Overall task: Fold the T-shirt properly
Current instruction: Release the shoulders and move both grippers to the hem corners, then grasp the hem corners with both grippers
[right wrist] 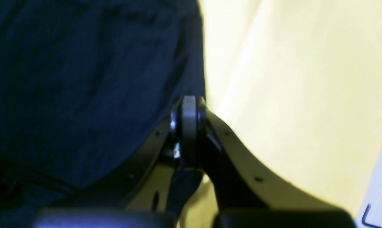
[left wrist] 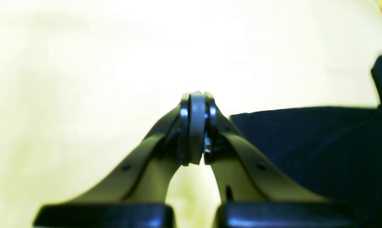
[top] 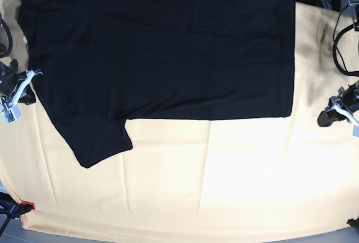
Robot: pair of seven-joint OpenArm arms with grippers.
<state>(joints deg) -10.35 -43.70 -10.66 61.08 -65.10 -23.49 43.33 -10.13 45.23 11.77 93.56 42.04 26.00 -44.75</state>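
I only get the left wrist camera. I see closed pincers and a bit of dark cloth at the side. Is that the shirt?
Observer: Yes. The base view shows the T-shirt spread flat on the table cloth, one sleeve pointing toward the near edge.
Operator: Where's the other pincer?
Observer: The right wrist view shows the right gripper shut, its tips right at the shirt's edge.
Operator: And mine?
Observer: From the base view, the left gripper sits off the shirt, beside its opposite end, over bare table cloth.
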